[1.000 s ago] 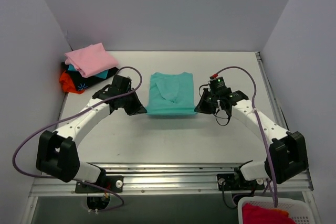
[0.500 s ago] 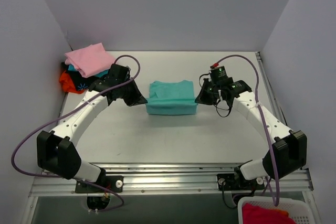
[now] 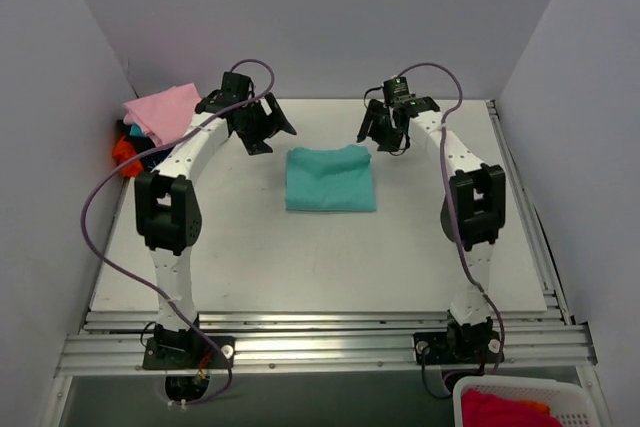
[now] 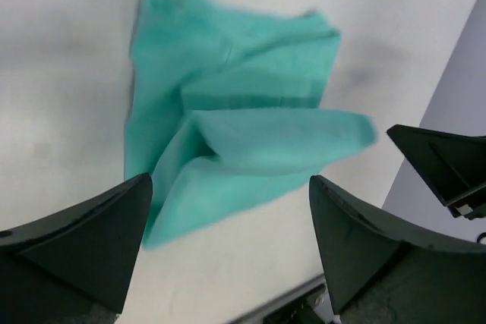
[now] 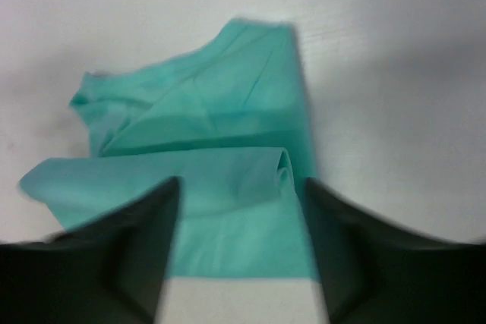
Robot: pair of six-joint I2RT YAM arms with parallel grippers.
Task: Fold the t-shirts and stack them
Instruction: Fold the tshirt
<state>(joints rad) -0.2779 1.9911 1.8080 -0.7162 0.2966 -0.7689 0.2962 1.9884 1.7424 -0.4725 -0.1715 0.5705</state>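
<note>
A teal t-shirt (image 3: 330, 179) lies folded into a rectangle in the middle of the table, and it also shows rumpled in both wrist views (image 4: 235, 127) (image 5: 213, 165). My left gripper (image 3: 264, 135) hovers just past the shirt's far left corner, with open jaws (image 4: 230, 184) and nothing between them. My right gripper (image 3: 378, 135) hovers past the far right corner, also open and empty (image 5: 241, 184). At the far left a pink t-shirt (image 3: 162, 112) tops a pile with a black one (image 3: 152, 154) and an orange-red one (image 3: 124, 153).
A white basket (image 3: 560, 399) holding red cloth (image 3: 505, 413) stands off the table at the near right. Grey walls close in the left, back and right sides. A metal rail (image 3: 320, 352) runs along the near edge.
Both grippers, shut on the teal shirt's near corners, carried that edge toward the back and folded the shirt. They then let go, opened, and now hover beyond its far edge.
</note>
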